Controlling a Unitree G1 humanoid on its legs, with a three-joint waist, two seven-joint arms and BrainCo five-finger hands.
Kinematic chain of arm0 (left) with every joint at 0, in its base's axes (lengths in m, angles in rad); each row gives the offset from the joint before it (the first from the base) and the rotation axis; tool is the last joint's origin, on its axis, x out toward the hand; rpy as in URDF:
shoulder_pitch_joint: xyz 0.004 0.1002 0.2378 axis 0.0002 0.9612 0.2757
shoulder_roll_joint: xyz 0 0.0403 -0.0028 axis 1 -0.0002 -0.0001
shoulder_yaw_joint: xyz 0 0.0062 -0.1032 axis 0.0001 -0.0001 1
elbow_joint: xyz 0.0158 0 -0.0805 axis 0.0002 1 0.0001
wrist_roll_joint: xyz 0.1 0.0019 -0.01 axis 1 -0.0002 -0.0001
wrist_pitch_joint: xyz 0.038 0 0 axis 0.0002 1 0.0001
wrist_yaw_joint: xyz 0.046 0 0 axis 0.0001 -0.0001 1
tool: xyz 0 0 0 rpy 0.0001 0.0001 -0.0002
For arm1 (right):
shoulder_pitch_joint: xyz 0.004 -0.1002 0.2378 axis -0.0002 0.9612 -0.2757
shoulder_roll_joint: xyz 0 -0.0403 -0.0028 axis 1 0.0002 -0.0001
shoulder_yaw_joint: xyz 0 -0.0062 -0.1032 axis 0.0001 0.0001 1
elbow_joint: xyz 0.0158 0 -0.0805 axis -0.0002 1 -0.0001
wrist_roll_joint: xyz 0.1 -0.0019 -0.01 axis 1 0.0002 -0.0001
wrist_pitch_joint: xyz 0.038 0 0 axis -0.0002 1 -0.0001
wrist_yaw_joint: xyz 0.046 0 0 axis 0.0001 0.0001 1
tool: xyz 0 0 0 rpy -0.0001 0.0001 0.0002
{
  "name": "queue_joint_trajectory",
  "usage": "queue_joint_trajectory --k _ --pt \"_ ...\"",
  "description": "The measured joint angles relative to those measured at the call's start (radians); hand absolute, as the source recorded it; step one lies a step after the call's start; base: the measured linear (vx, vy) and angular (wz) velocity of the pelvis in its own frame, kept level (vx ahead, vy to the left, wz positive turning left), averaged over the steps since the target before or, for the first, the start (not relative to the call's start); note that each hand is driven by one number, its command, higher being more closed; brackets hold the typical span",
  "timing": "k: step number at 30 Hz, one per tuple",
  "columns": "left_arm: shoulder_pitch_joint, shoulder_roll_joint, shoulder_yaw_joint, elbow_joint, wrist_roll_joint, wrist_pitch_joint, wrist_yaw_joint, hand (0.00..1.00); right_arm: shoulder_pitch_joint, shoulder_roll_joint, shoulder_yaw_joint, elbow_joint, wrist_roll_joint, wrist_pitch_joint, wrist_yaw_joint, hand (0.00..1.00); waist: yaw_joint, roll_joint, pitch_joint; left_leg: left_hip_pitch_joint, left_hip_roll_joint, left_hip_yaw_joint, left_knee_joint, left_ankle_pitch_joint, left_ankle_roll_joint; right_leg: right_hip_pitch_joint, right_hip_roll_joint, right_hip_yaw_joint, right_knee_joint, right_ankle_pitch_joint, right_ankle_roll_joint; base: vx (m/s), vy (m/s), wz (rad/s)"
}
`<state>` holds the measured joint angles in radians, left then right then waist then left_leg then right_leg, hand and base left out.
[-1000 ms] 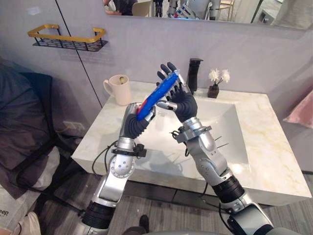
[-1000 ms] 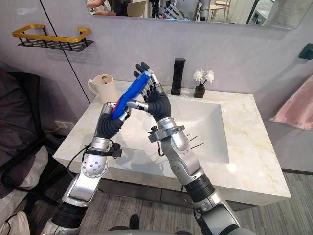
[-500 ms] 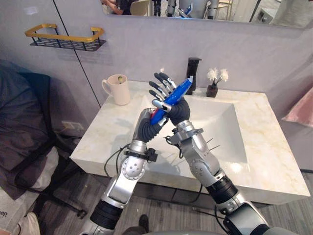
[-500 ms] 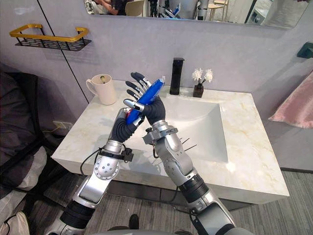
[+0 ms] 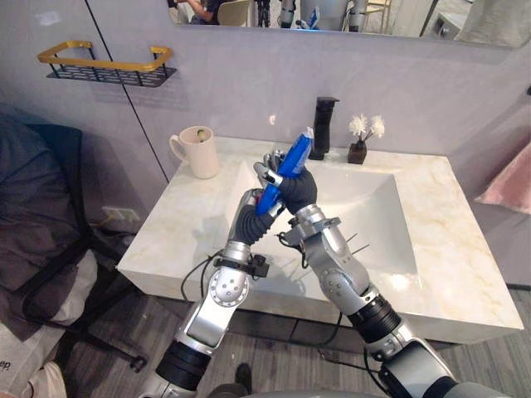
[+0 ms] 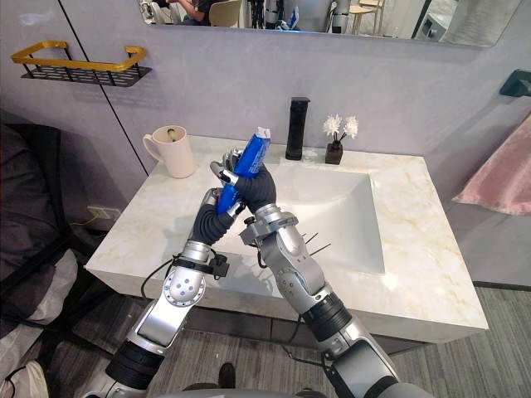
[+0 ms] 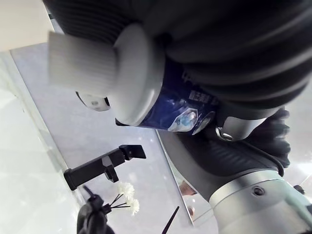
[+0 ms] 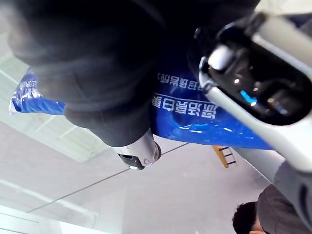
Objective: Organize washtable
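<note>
A shelf (image 5: 104, 65) hangs on the wall well left of the basin (image 5: 377, 211). A mug (image 5: 199, 153) stands on the surface (image 5: 178, 224) just left of the basin. Above the basin's left edge, 2 hands grasp 1 blue tube (image 5: 299, 152), tilted with its crimped end up. The left hand (image 5: 265, 172) curls round its lower, capped end, and the right hand (image 5: 299, 189) is clenched round its middle. A faucet (image 5: 322, 126) and then a flower vase (image 5: 360, 143) stand behind the basin. A pink towel (image 5: 510, 186) hangs far right of it.

The scene is lit brightly and evenly from above; soft glare is seen on the desk (image 5: 178, 225), faint shadows in the basin (image 5: 377, 211).
</note>
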<state>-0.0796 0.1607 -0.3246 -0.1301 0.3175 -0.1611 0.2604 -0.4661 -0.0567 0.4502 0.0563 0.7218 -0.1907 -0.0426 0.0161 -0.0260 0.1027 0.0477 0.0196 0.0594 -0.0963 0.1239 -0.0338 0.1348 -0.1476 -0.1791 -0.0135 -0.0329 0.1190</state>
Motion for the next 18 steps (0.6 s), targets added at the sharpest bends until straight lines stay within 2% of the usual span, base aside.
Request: queue_joint_trajectory --k 4,9,12,14,18 --pt "0.056 0.002 0.071 -0.105 0.019 -0.008 0.001 0.0 0.001 0.019 -0.038 -0.044 -0.027 0.0 0.008 1.0 0.0 0.0 0.0 0.0 0.0 0.0 0.0 0.0 0.0 0.002 0.0 -0.001 -0.002 0.0 -0.001 0.0 0.0 0.0" --pt "0.089 0.01 0.176 -0.201 0.057 -0.057 0.003 0.0 0.025 0.045 -0.086 -0.121 -0.059 -0.003 0.027 1.0 0.001 0.001 0.001 0.003 0.0 -0.003 0.0 0.0 0.0 0.008 0.0 -0.005 -0.001 0.0 -0.001 0.0 0.0 0.01" --pt "0.12 0.009 0.385 -0.243 0.056 -0.062 0.072 0.0 0.072 0.037 -0.222 -0.124 -0.066 -0.045 0.019 1.0 0.005 0.002 0.001 0.004 -0.001 -0.004 -0.001 -0.004 -0.004 0.014 0.0 -0.014 -0.002 -0.003 -0.005 0.0 0.0 0.08" --pt "0.162 0.014 0.524 -0.267 0.045 -0.064 0.124 0.0 0.109 0.001 -0.316 -0.134 -0.066 -0.074 -0.002 1.0 0.01 0.003 0.002 0.004 -0.002 -0.004 -0.002 -0.006 -0.005 0.015 -0.002 -0.014 -0.007 -0.004 -0.007 0.0 0.0 0.02" --pt "0.25 -0.002 0.594 -0.258 0.004 -0.069 0.142 0.0 0.163 -0.026 -0.366 -0.224 -0.067 -0.108 -0.007 1.0 0.021 0.007 0.004 0.004 -0.001 -0.004 -0.006 -0.008 -0.008 0.014 0.0 -0.013 -0.009 -0.005 -0.008 0.0 0.0 0.0"
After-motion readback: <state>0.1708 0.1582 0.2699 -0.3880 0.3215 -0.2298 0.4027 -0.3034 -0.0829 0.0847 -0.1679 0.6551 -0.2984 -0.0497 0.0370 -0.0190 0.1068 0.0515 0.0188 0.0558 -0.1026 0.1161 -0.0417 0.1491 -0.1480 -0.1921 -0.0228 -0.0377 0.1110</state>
